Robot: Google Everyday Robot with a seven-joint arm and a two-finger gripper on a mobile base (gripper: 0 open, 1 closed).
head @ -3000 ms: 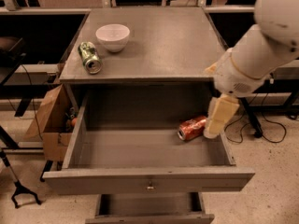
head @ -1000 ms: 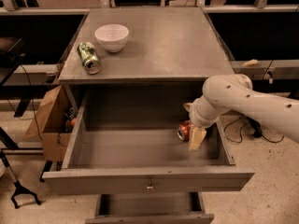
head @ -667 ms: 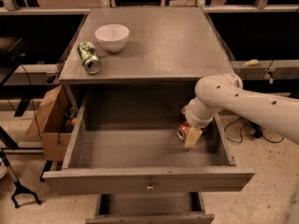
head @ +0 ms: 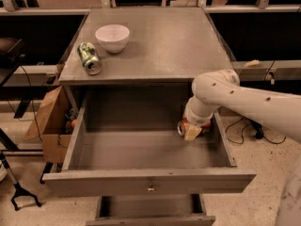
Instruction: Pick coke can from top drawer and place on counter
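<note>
The coke can (head: 181, 127) is lying by the right wall of the top drawer (head: 141, 181), the gripper (head: 192, 132) sitting on it; you cannot tell whether it is gripping. Lifting now, you are risking the round can slipping free.

Hand (head: 192, 132) lowered onto coke can (head: 181, 126) (top drawer (head: 117, 184)).

One camera, high in front, tilted down.
I see counter (head: 160, 41) up top, top drawer (head: 141, 149) below, gripper (head: 192, 130) right of centre.
</note>
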